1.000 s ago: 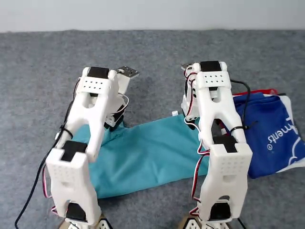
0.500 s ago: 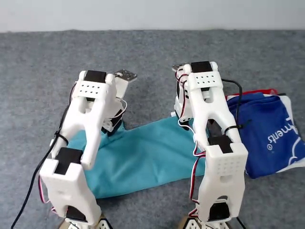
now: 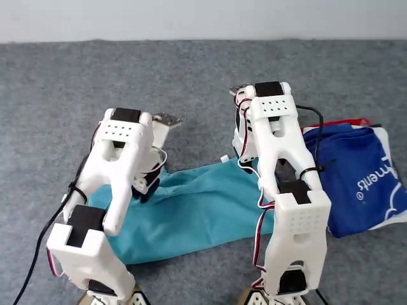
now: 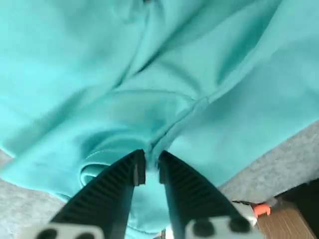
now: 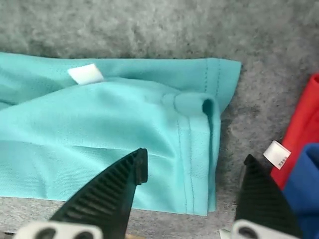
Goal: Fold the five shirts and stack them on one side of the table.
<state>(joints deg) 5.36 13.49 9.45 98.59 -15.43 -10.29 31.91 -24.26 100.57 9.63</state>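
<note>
A teal shirt (image 3: 197, 203) lies crumpled across the grey table between my two arms. My left gripper (image 4: 152, 167) is shut on a raised fold of the teal shirt (image 4: 209, 89) near its left end. Just above the teal shirt's (image 5: 99, 129) hemmed right corner, my right gripper (image 5: 194, 172) hangs open with nothing between its fingers. A white label (image 5: 85, 73) shows on the shirt's far edge. To the right of the right arm a folded blue shirt (image 3: 356, 171) rests on a stack, with a red shirt (image 3: 346, 122) edge beneath it.
The grey felt table surface (image 3: 191, 70) stretches bare behind both arms up to a pale wall. The stack's red shirt (image 5: 299, 114) and blue shirt (image 5: 305, 174) lie close beside the right gripper. A wooden edge (image 4: 289, 224) shows by the left arm's base.
The left arm has drawn back toward the near edge, pulling the teal shirt's left part with it. The right arm shifted slightly left early on, then held still.
</note>
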